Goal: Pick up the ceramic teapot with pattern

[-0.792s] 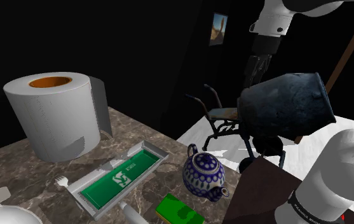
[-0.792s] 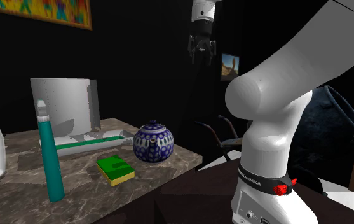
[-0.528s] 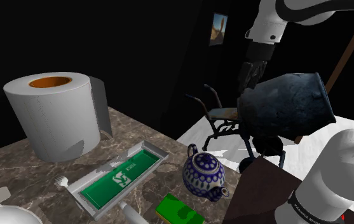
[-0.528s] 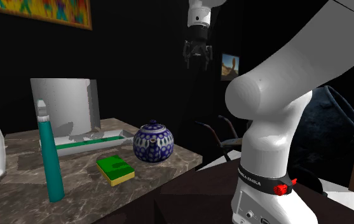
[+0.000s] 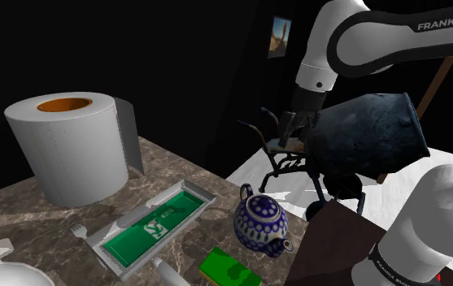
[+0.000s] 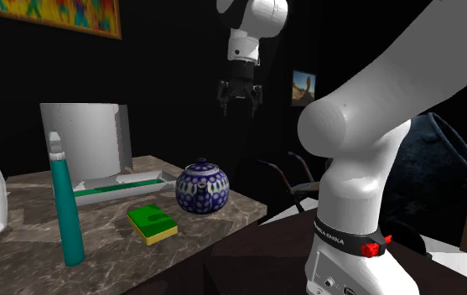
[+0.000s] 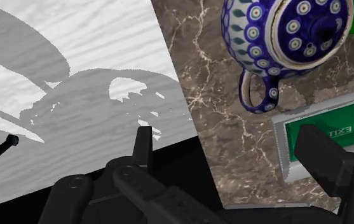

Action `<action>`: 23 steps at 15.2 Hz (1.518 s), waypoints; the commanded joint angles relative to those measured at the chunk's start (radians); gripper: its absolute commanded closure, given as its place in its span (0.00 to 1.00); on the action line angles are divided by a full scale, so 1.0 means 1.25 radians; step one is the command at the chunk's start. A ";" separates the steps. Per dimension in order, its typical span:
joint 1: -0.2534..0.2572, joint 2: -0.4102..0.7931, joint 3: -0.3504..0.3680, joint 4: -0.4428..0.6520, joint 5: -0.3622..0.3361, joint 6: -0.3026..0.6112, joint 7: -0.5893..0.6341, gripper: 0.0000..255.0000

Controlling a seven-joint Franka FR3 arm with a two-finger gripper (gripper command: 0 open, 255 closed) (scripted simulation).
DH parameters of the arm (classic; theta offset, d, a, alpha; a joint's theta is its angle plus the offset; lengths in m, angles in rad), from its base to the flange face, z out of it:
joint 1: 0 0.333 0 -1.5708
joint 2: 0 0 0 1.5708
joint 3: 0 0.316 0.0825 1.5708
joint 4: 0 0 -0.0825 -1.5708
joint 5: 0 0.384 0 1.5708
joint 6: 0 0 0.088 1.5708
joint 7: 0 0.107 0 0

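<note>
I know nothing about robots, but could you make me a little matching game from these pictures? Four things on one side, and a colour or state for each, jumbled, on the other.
Things:
1. teapot
2. paper roll
3. tall tube
4. pincer

Descriptions:
A. open, hanging in the air
B. teal, standing upright
C. blue and white, dotted
D. white with an orange core

Pairs: 1-C; 2-D; 3-B; 4-A.

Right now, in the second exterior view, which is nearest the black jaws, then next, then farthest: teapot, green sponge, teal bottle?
1. Blue patterned teapot, below and slightly left.
2. Green sponge, further to that view's left.
3. Teal bottle, farthest left.
</note>
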 commanded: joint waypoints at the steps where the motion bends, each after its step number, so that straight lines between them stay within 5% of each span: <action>1: 0.006 0.023 0.032 -0.027 0.026 0.061 0.048 0.00; 11: 0.017 0.247 0.198 -0.065 0.113 0.377 0.275 0.00; 21: 0.014 0.326 0.220 -0.102 0.117 0.493 0.283 0.00; 22: 0.014 0.325 0.220 -0.102 0.117 0.493 0.283 1.00; 23: 0.014 0.325 0.220 -0.102 0.117 0.492 0.283 1.00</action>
